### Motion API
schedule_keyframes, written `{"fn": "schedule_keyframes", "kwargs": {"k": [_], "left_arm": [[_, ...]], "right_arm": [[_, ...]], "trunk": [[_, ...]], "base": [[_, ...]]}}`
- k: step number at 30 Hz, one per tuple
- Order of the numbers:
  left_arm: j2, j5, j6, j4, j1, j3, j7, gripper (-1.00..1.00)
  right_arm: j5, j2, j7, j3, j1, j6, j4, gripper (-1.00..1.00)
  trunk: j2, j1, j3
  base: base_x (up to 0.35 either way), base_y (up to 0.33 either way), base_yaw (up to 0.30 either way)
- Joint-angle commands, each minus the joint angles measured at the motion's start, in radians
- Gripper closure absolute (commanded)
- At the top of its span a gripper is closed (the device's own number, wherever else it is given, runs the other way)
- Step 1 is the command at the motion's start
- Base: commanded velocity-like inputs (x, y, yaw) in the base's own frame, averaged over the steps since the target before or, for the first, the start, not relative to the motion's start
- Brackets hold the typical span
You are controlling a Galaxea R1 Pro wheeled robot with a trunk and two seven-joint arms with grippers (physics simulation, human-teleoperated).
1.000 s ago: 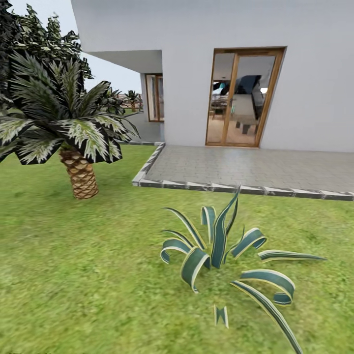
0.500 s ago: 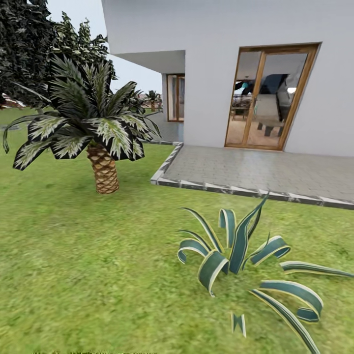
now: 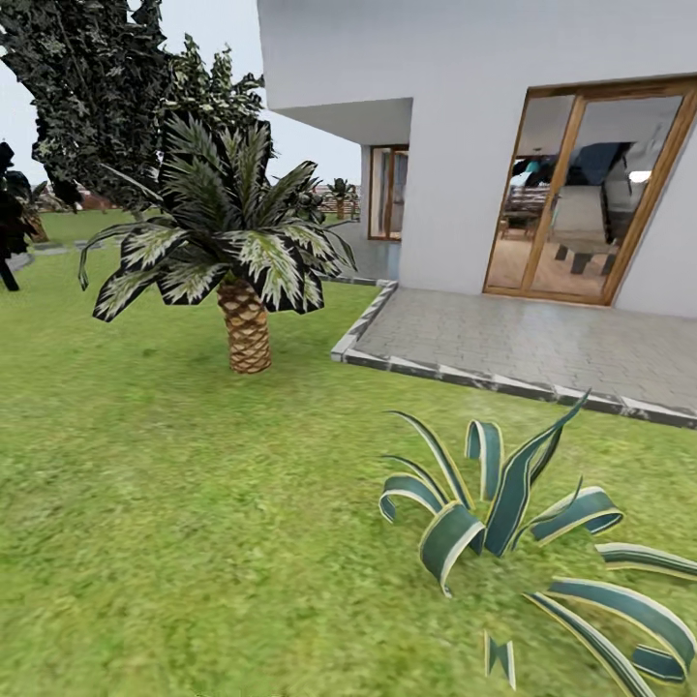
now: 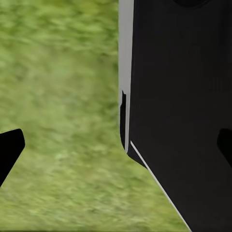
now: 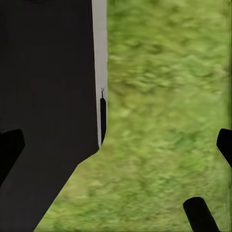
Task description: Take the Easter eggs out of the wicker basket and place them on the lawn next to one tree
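Left wrist view: left claw [image 4: 116, 145] spread wide, empty, over lawn [image 4: 58, 72]; right claw [image 5: 116, 145] likewise.

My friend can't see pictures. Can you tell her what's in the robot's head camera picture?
A green lawn runs up to a white house with a wood-framed glass door and a grey paved patio. A short palm stands on the grass beside the patio's corner, and a spiky striped plant grows nearest the camera.

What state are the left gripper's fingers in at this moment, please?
Open: the left gripper shows its fingers wide apart at opposite edges, with lawn and a large dark panel between.
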Motion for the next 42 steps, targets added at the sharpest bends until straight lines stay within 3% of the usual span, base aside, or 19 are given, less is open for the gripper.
{"fn": "schedule_keyframes", "kwargs": {"k": [1,9,26,42], "left_arm": [[0.000,0.000,0.001,-0.002,0.001,0.000,-0.001,-1.00],[0.000,0.000,0.001,-0.002,0.001,0.000,-0.002,-1.00],[0.000,0.000,0.001,-0.002,0.001,0.001,-0.002,-1.00],[0.000,0.000,0.001,-0.002,0.001,0.001,-0.001,-1.00]], "right_arm": [[0.000,0.000,-0.001,0.002,-0.001,0.000,0.002,-1.00],[0.004,0.000,-0.001,0.003,-0.001,0.000,0.002,-1.00],[0.005,0.000,-0.001,0.003,-0.001,0.000,0.002,-1.00],[0.003,0.000,-0.002,0.003,-0.001,0.000,0.002,-1.00]], "trunk": [[0.000,0.000,-0.001],[0.000,0.000,-0.001],[0.000,0.000,-0.001],[0.000,0.000,-0.001]], "base": [[0.000,0.000,0.261],[0.000,0.043,0.216],[0.000,0.309,0.018],[0.000,0.067,0.256]]}}
